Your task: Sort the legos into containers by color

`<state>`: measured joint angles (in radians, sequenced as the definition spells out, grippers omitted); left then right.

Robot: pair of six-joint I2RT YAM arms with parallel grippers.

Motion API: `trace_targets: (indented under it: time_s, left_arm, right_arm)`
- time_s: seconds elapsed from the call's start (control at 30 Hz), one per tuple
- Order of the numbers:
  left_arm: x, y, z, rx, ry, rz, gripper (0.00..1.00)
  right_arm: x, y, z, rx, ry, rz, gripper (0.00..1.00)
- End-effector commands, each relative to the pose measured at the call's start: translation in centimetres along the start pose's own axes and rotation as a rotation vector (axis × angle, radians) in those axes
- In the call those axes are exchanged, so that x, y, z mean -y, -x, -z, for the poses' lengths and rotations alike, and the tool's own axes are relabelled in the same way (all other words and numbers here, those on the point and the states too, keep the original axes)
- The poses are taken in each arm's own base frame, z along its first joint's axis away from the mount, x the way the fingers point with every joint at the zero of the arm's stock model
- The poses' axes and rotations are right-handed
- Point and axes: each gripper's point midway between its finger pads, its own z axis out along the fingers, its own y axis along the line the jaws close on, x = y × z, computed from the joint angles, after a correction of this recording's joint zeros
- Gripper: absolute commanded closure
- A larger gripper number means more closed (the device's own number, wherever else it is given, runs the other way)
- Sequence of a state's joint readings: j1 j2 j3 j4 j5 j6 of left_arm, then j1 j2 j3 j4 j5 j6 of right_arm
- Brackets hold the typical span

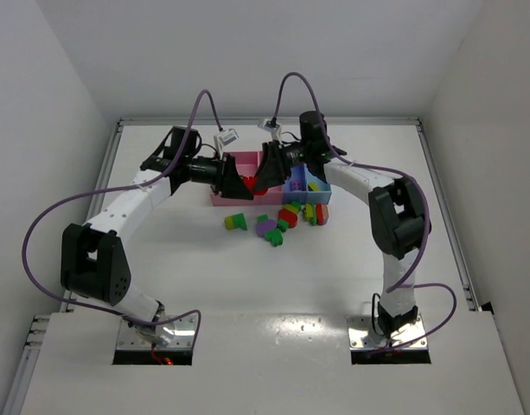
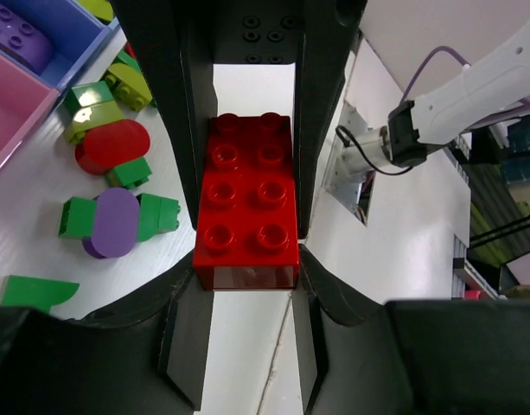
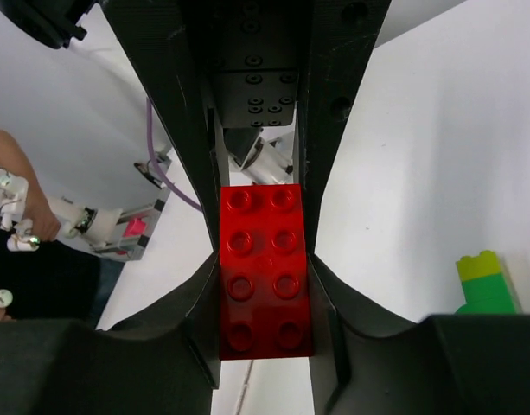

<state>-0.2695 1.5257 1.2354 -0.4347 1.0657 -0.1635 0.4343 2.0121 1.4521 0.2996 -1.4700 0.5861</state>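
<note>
From above, the left fingers (image 1: pixel 239 184) and the right fingers (image 1: pixel 263 179) are seen tip to tip over the wide pink plastic bin (image 1: pixel 215 197), with a red rectangular plastic brick (image 1: pixel 249 183) between them. Loose red, green, purple and yellow plastic blocks (image 1: pixel 288 213) are scattered on the white bench (image 1: pixel 161 251), just in front of the row of bins.

In the left wrist view, the fingers are closed on the red brick's long sides — eight studs are turned to the camera.

In the right wrist view, a red eight-stud brick is likewise clamped between closed fingers — whether it is the same brick cannot be told. A yellow-and-green block (image 3: pixel 485 281) is seen on the bench to the right.
</note>
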Motion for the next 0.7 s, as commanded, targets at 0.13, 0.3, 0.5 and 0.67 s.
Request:
trace_targets:
  time_s: [0.13, 0.3, 0.5, 0.67]
  left_arm:
    - [0.6, 0.4, 0.0, 0.018, 0.006, -0.067, 1.00]
    - [0.8, -0.3, -0.2, 0.007, 0.000, -0.061, 1.00]
    - [0.7, -0.6, -0.3, 0.002, 0.000, -0.053, 1.00]
    - [0.7, -0.6, -0.3, 0.002, 0.000, -0.053, 1.00]
  right_arm:
    - [-1.3, 1.7, -0.4, -0.003, 0.015, 0.090, 0.69]
    - [-1.7, 2.6, -0.4, -0.002, 0.015, 0.098, 0.43]
    - [-1.9, 3.0, -0.4, -0.002, 0.015, 0.098, 0.39]
    - [-2.0, 2.6, -0.3, -0.008, 0.023, 0.080, 0.48]
